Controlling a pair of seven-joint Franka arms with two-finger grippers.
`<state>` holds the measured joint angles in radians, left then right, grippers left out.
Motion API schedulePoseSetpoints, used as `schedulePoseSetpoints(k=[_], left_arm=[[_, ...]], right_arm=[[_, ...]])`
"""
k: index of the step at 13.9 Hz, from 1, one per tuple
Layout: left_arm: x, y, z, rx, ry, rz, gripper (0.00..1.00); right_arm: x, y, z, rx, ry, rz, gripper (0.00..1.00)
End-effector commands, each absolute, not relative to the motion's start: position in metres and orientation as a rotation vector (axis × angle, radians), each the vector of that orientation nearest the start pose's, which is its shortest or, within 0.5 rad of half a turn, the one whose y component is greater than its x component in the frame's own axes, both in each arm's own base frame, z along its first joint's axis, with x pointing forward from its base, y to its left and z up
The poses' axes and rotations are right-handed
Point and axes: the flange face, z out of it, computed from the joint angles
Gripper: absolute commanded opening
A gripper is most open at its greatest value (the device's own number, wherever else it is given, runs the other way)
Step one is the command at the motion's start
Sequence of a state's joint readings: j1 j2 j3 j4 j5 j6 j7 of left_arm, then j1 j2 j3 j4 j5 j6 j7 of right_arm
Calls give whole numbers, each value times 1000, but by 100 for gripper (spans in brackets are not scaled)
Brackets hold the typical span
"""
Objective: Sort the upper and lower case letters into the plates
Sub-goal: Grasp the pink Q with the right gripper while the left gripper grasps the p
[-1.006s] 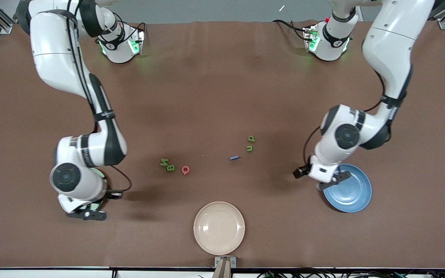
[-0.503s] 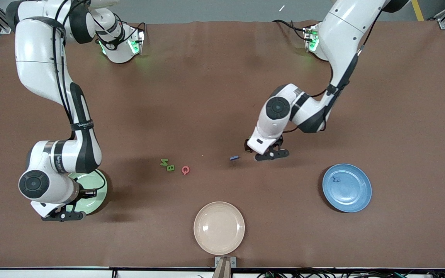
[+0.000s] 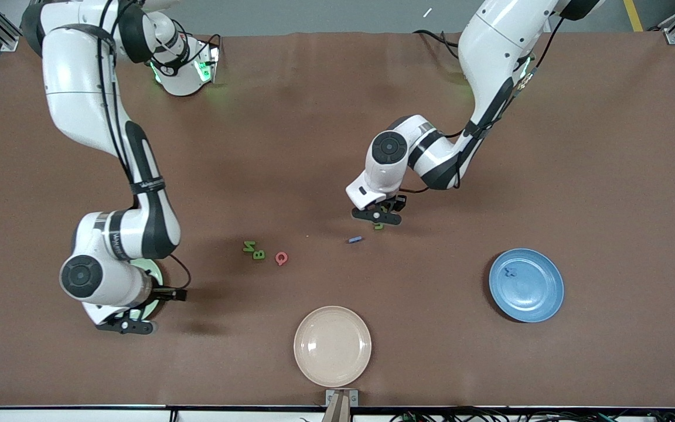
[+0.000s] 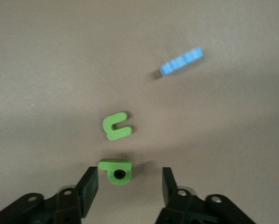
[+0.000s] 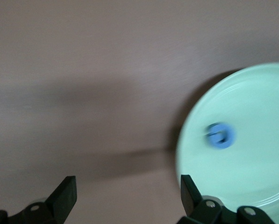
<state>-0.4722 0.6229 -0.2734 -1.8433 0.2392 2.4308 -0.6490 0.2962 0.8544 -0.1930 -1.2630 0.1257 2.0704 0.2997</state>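
My left gripper point(image 3: 377, 218) is open and low over the green p point(image 4: 116, 171), which lies between its fingers point(image 4: 88, 190). The green u point(image 4: 117, 127) lies just beside it and shows partly in the front view point(image 3: 379, 226). The blue l point(image 3: 355, 239) lies nearer the camera. Green M point(image 3: 249, 246), green B point(image 3: 259, 254) and red Q point(image 3: 280, 258) lie mid-table. The blue plate point(image 3: 539, 293) holds the blue x point(image 3: 510, 271). My right gripper point(image 3: 125, 325) is open and empty beside the pale green plate point(image 3: 154, 275), which holds the blue G point(image 5: 220, 135).
A cream-beige plate point(image 3: 332, 346) sits at the table's front edge, nearer the camera than the letters. The right arm's wrist and hand cover most of the pale green plate. Both arm bases stand along the back edge.
My left gripper has moved from the blue plate, where the x now lies, to over the green p and u. My right gripper has shifted about beside the pale green plate.
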Motion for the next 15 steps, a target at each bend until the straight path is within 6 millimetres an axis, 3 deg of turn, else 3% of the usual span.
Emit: schedulePoseSetpoints(k=[1,3,6,9,10,12,14,15], left_arm=[[479,-427,186,-3094,435,-1,62],[479,-425,184,-3091,435,7,62],[479,-419,177,-3087,427,25,62],[478,-419,168,-3085,424,42,69],[478,-418,166,-3085,421,46,67],[480,-418,164,-3093,418,38,50],[483,-417,164,-3107,379,31,19],[495,-407,170,-3112,348,13,10]], right_arm=[[717,201,253,-3101,642,32,98],[701,250,250,-3057,834,27,98],[671,305,228,-2981,1017,36,98],[643,339,200,-2945,1058,-18,98],[639,343,196,-2946,1060,-17,98],[634,350,195,-2945,1065,-13,97],[630,355,190,-2950,1065,-10,92],[628,358,190,-2953,1058,-10,87]])
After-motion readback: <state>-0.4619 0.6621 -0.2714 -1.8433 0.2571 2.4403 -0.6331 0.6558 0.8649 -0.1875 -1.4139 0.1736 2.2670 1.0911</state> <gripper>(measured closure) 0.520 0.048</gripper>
